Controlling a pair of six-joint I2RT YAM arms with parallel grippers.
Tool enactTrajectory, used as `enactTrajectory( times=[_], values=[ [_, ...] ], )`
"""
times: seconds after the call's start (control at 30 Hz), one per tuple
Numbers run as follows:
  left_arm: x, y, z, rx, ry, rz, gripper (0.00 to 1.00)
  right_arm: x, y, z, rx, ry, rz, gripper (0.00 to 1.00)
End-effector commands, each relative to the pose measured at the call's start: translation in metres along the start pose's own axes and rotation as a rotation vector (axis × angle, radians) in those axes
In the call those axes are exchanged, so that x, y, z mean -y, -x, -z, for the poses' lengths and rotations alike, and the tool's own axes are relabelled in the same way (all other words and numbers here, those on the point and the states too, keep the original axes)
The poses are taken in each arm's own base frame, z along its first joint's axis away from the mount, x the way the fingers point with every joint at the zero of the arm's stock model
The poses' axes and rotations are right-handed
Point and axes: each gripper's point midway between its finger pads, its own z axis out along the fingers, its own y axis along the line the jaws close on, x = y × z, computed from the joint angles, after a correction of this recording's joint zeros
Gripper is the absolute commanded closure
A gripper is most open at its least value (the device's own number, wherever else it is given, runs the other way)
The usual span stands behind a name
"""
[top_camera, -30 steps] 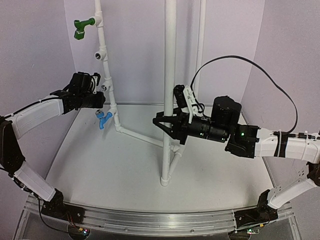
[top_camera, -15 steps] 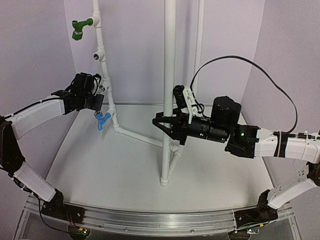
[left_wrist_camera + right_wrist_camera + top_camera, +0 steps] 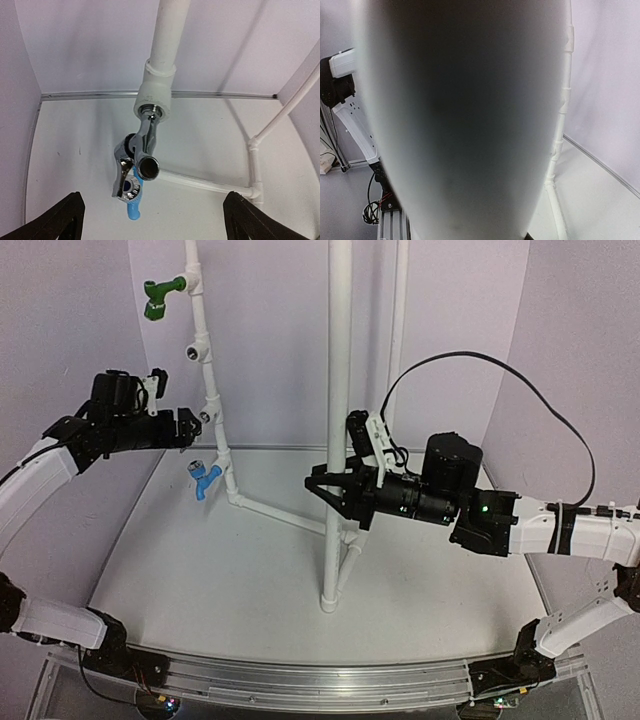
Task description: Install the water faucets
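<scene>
The silver faucet (image 3: 137,160) hangs from a white tee fitting (image 3: 154,97) on the thin pipe, with its spout mouth facing the left wrist camera. In the top view the silver faucet (image 3: 206,417) shows small on that pipe. My left gripper (image 3: 187,428) stands open just left of it, touching nothing; its dark fingertips (image 3: 65,220) frame the faucet from below. The blue faucet (image 3: 207,478) sits lower on the same pipe, and the blue faucet (image 3: 132,209) peeks out behind the silver one. My right gripper (image 3: 338,498) is shut on the thick upright pipe (image 3: 340,390).
A green faucet (image 3: 160,297) is mounted high on the thin pipe (image 3: 203,350). A slanted pipe (image 3: 285,512) joins the thin pipe to the thick one near the floor. The thick pipe (image 3: 465,120) fills the right wrist view. Purple walls close in left, back and right.
My left gripper opened, let go of the silver faucet and drew back to the left and up. The right arm has not moved.
</scene>
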Motion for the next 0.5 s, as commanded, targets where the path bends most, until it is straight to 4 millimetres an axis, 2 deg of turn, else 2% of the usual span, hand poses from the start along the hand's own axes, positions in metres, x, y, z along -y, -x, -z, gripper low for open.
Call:
enactTrajectory(
  times=[0.0,0.17,0.23,0.33,0.47],
  values=[
    [0.012,0.018,0.037,0.005,-0.199,0.203,0.00,-0.029,0.018,-0.001,0.026,0.136,-0.181,1.00],
    [0.001,0.039,0.047,0.004,-0.413,0.438,0.00,-0.030,0.017,-0.003,0.023,0.142,-0.185,1.00],
    [0.004,0.045,0.048,-0.007,-0.498,0.498,0.00,-0.030,0.017,-0.003,0.024,0.143,-0.185,1.00],
    [-0.014,0.051,0.037,-0.005,-0.573,0.590,0.00,-0.030,0.018,-0.003,0.027,0.144,-0.184,1.00],
    [-0.034,0.044,0.011,-0.040,-0.579,0.642,0.00,-0.031,0.017,-0.005,0.026,0.148,-0.186,1.00]
  ],
)
